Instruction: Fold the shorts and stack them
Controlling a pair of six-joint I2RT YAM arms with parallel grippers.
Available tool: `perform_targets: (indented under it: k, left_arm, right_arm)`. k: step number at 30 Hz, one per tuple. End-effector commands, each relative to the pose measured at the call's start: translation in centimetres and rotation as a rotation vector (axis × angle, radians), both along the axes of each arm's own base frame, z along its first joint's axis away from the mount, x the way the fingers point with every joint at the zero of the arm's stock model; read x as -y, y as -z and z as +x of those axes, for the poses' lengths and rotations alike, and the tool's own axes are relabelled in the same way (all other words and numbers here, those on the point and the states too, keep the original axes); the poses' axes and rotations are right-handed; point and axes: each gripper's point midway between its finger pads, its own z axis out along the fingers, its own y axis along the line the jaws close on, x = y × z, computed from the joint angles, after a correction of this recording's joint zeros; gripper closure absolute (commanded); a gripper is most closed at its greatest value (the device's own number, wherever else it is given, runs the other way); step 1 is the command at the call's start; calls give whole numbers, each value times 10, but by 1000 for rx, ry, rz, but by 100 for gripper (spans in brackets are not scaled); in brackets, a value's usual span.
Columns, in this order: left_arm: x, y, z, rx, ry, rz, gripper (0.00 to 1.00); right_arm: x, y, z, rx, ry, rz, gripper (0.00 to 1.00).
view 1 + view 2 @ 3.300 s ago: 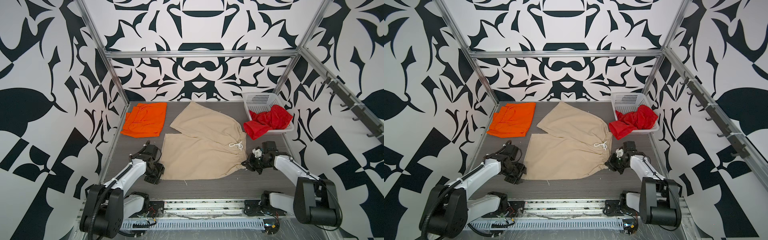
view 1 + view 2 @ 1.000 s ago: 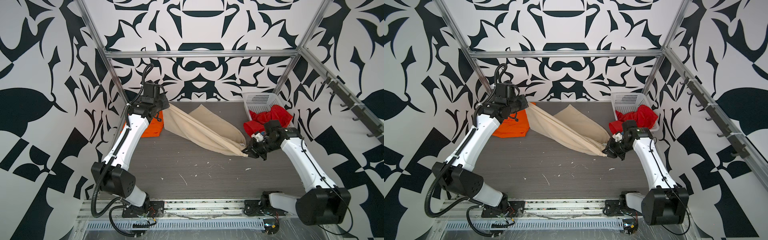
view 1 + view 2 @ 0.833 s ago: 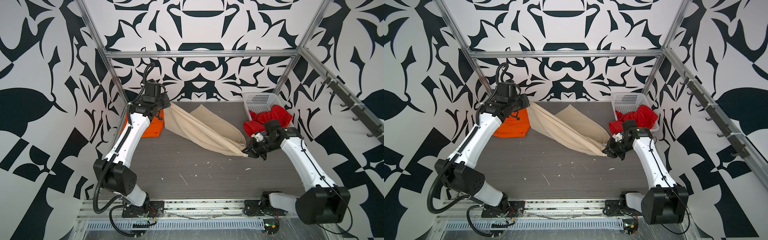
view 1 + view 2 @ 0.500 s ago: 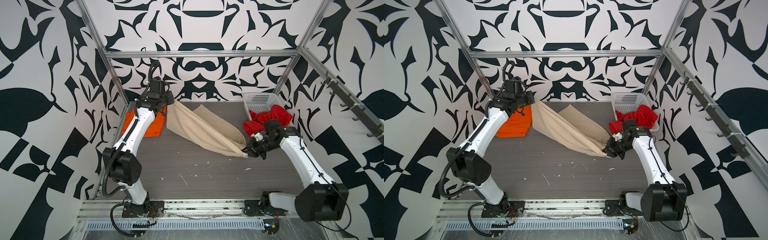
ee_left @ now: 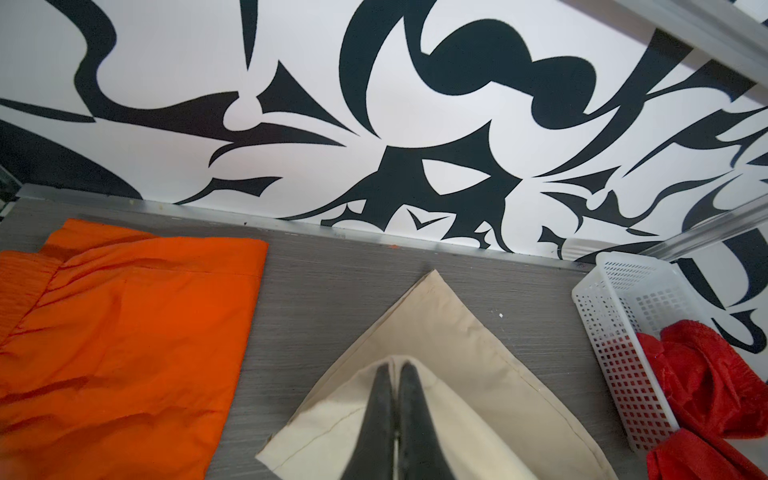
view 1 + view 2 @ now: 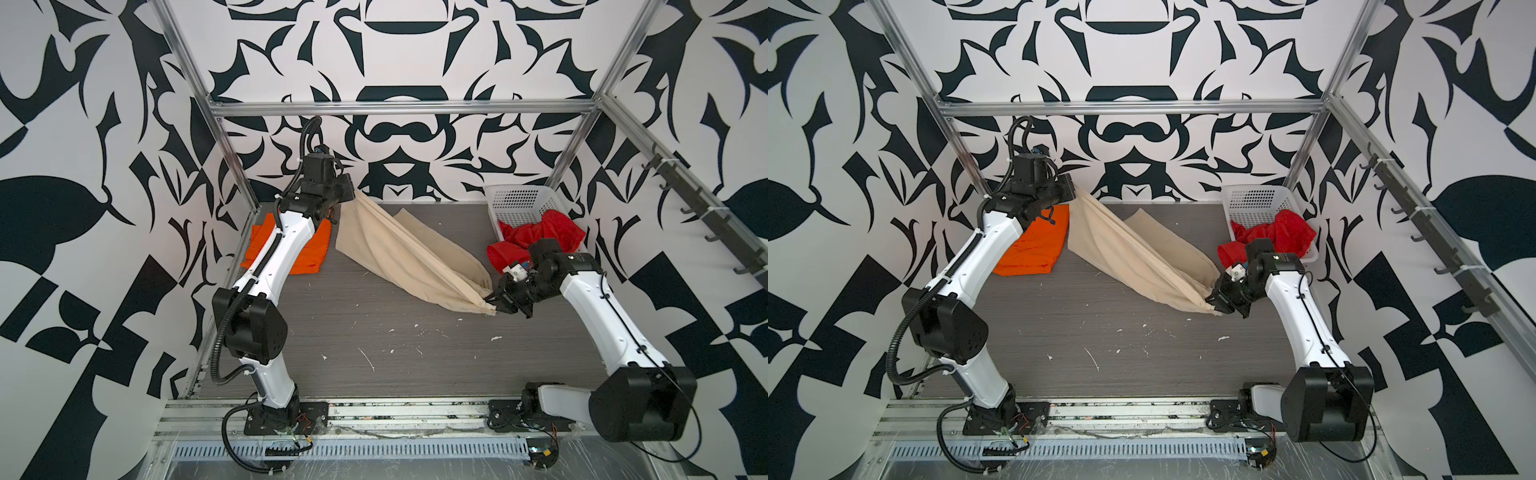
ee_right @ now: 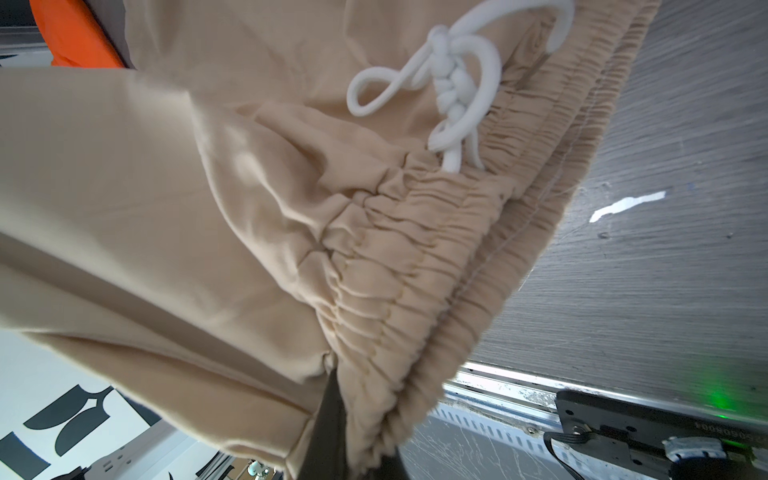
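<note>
My two arms: white shells over black joints.
On the left arm (image 6: 291,241) a ribbed black conduit (image 6: 214,353) loops past the blocky black elbow; the right arm (image 6: 590,299) carries a thin black wire (image 6: 614,305) instead. Black base plates (image 6: 309,415) anchor both, and the left gripper (image 5: 395,368) shows dark, tapering fingers (image 5: 380,415).

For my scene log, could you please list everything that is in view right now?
beige shorts: one, beige, stretched between both grippers, mid-table
drawstring: one, white, on the beige waistband
orange shorts: one, orange, folded, far left
red shorts: one, red, spilling over the basket's near edge
basket: one, white, far right corner
table: one, grey, flecked with white scraps
left gripper: black, raised, shut on a beige leg
right gripper: black, low, shut on the waistband
</note>
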Motion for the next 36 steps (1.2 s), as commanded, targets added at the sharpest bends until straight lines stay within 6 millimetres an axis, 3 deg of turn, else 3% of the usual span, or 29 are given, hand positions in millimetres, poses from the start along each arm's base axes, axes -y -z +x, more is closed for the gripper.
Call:
perform_targets:
  k: [1,23,36]
  left_arm:
    - [-18,-42,24,158,-78,-2,100]
    - [1,-18,79,165,-56,7,100]
    - [24,14,111,132,-31,14,100]
  right_arm:
    - [11,10,-18,-80,6,-59,100]
    - [15,23,-19,-127,18,-61,100]
    - [22,36,-17,-170,24,-71,100]
